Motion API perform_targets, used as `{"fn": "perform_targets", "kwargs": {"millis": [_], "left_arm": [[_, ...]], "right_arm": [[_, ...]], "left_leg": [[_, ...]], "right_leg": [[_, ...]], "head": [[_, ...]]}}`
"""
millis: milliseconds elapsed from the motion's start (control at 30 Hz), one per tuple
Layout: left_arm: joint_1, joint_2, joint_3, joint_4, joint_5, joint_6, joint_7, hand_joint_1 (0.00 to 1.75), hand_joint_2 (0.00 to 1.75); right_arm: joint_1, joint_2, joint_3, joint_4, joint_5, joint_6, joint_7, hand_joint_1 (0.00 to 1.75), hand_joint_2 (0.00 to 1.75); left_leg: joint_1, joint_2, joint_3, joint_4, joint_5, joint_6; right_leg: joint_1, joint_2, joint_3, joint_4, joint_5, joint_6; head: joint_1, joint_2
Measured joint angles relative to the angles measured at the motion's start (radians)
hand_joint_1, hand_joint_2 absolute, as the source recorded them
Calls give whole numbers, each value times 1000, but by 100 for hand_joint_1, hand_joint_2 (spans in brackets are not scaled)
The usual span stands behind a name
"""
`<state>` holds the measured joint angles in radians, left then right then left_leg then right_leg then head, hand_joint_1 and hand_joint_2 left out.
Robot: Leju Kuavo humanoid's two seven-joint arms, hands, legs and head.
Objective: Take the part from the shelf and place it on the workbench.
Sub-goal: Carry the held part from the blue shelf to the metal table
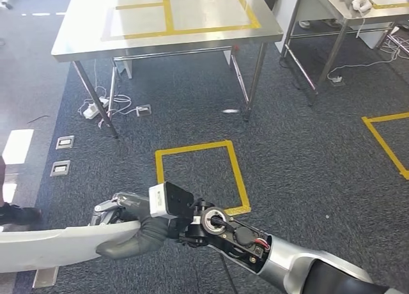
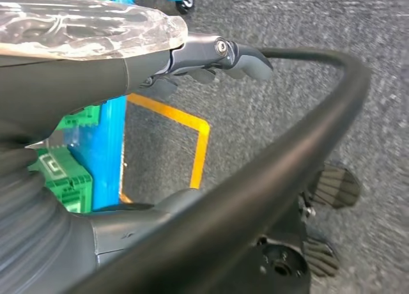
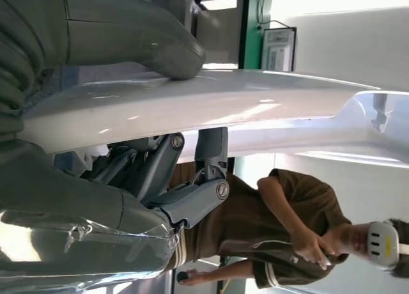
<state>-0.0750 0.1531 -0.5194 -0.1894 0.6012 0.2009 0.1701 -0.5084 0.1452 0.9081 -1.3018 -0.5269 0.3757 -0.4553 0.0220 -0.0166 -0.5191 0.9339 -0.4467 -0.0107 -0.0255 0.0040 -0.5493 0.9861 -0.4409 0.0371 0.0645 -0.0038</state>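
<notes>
We see the right robot hand (image 1: 137,227) gripping one long white part (image 1: 53,246), thumb on one face and fingers on the other, held low over the carpet. The left robot hand (image 2: 212,57) holds nothing, its fingers loosely extended beside a black curved bar (image 2: 289,153). Two steel tables (image 1: 144,35) stand ahead, and one person (image 3: 289,230) stands nearby.

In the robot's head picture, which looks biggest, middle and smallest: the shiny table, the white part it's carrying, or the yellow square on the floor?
1. Shiny table
2. White part, near the camera and cut off, so unsure
3. Yellow square
</notes>
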Motion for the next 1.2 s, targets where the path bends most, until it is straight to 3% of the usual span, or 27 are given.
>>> {"fn": "perform_targets", "kwargs": {"millis": [133, 200, 267, 333, 367, 400, 467, 533, 567, 633, 700, 767, 833, 867, 900, 933, 1000, 1033, 1100, 1200], "left_arm": [[-1, 2, 0, 0, 0, 0, 0, 0, 175], [-1, 2, -1, 0, 0, 0, 1, 0, 175], [-3, 1, -1, 0, 0, 0, 1, 0, 175], [-2, 1, -1, 0, 0, 0, 1, 0, 175], [0, 1, -1, 0, 0, 0, 1, 0, 175], [2, 1, -1, 0, 0, 0, 1, 0, 175], [3, 2, -1, 0, 0, 0, 1, 0, 175], [1, 5, -2, 0, 0, 0, 0, 0, 175], [-1, 7, -2, 0, 0, 0, 0, 0, 175], [-2, 8, -3, 0, 0, 0, 0, 0, 175], [0, 8, -3, 0, 0, 0, 0, 0, 175], [2, 7, -3, 0, 0, 0, 0, 0, 175], [0, 7, -4, 0, 0, 0, -1, 0, 175], [1, 6, -4, 0, 1, 0, -1, 0, 175], [1, 6, -4, 0, 1, 0, -1, 0, 175], [2, 4, -4, 0, 2, 0, 0, 0, 175], [3, 2, -4, 0, 1, 0, 0, 0, 175], [2, 1, -5, 0, 1, 0, 0, 0, 175], [-1, 1, -5, 0, 0, 0, 0, 0, 175], [-1, 1, -6, 0, 0, 0, 0, 0, 175]], "right_arm": [[2, 1, 0, 2, 0, 0, 0, 175, 175], [1, 2, 0, 2, 0, 0, 0, 175, 175], [0, 3, 0, 2, 0, 0, 0, 175, 175], [1, 3, 0, 3, -1, 0, 0, 175, 175], [2, 3, 0, 4, -1, 0, 0, 175, 175], [2, 3, 0, 5, -1, 0, 0, 175, 175], [2, 3, 0, 5, -1, 0, 1, 175, 175], [1, 3, 0, 6, -1, -1, 1, 175, 175], [1, 3, 0, 6, -1, -1, 1, 175, 175], [1, 3, 0, 6, -1, -1, 1, 175, 175], [1, 4, 0, 6, -1, -1, 1, 175, 175], [1, 4, 0, 6, -1, -1, -1, 175, 175], [4, 4, -1, 6, 0, -2, -2, 175, 175], [7, 4, -1, 7, 2, -2, -3, 175, 175], [9, 4, -1, 7, 5, -2, -4, 175, 175], [10, 4, -1, 7, 7, -2, -4, 175, 175], [11, 3, -2, 7, 0, -1, -6, 175, 175], [10, 3, -3, 7, -7, 1, -6, 175, 175], [12, 2, -6, 8, -20, 4, -7, 175, 175], [16, 2, -11, 7, -29, 10, -8, 175, 175]], "left_leg": [[0, -1, -7, 7, -4, -21], [1, 5, -23, 43, -26, -28], [1, 10, -77, 141, -69, -32], [0, 10, -157, 275, -111, -32], [0, 10, -186, 313, -111, -31], [-2, 10, -194, 311, -92, -27], [-7, 11, -148, 190, -9, -12], [-17, 15, -90, 59, 42, 4], [-22, 17, -76, 27, 48, 9], [-26, 18, -72, 15, 42, 14], [-20, 19, -59, 3, 41, 20], [-13, 20, -44, -6, 38, 27], [-13, 20, -35, -7, 31, 31], [-12, 20, -30, -7, 27, 31], [-12, 19, -24, -6, 22, 30], [-12, 18, -16, -6, 17, 28], [-12, 16, 1, -4, 2, 20], [-13, 14, 6, -1, -4, 15], [-16, 12, 5, 3, -10, 4], [-14, 14, 0, 13, -21, -11]], "right_leg": [[4, 7, 14, -23, -7, -23], [1, 5, 20, -28, -7, -35], [3, 1, 22, -30, -9, -42], [10, -2, 22, -30, -12, -50], [13, -2, 24, -30, -14, -53], [17, -2, 27, -30, -17, -56], [22, 0, 35, -30, -22, -59], [26, 1, 39, -31, -29, -56], [27, 0, 39, -31, -31, -52], [26, 0, 40, -34, -35, -43], [25, 0, 36, -20, -48, -33], [24, 0, -6, 72, -93, -22], [22, 0, -85, 222, -149, -14], [20, 0, -117, 272, -158, -11], [19, 0, -131, 282, -145, -10], [17, 0, -123, 249, -111, -9], [15, 0, -66, 106, -22, -10], [15, 1, -35, 41, 3, -13], [18, 3, -8, -13, 8, -25], [17, 6, 0, -24, 5, -44]], "head": [[-7, 0], [-14, 0], [-22, 0], [-25, 0], [-25, 0], [-25, 0], [-26, 0], [-26, 0], [-26, 0], [-26, 0], [-24, 0], [-20, 0], [-16, 0], [-15, 0], [-13, 0], [-11, 0], [-9, 0], [-8, 0], [-9, 0], [-13, 0]]}}
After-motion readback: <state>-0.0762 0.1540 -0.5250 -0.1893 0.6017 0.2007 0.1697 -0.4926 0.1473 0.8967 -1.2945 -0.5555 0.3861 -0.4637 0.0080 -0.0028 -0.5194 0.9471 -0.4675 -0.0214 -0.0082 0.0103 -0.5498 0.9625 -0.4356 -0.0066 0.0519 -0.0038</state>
